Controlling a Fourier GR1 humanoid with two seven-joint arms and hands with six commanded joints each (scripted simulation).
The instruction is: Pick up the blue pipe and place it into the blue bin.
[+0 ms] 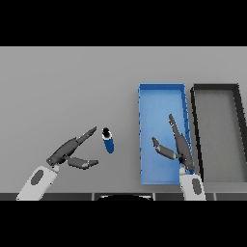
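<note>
A short blue pipe (109, 142) with a dark end stands upright on the grey table, just left of the blue bin (161, 99). My left hand (71, 150) is open a little to the pipe's left, its fingers stretched toward the pipe and its thumb spread below, not touching it. Over the near right part of the blue bin my right hand (177, 144) is open, fingers straight and pointing away from me, thumb out to the left. Nothing lies in the bin.
A dark grey bin (216, 89) stands directly right of the blue bin, their long sides close together. The grey table (62, 87) stretches wide to the left and back.
</note>
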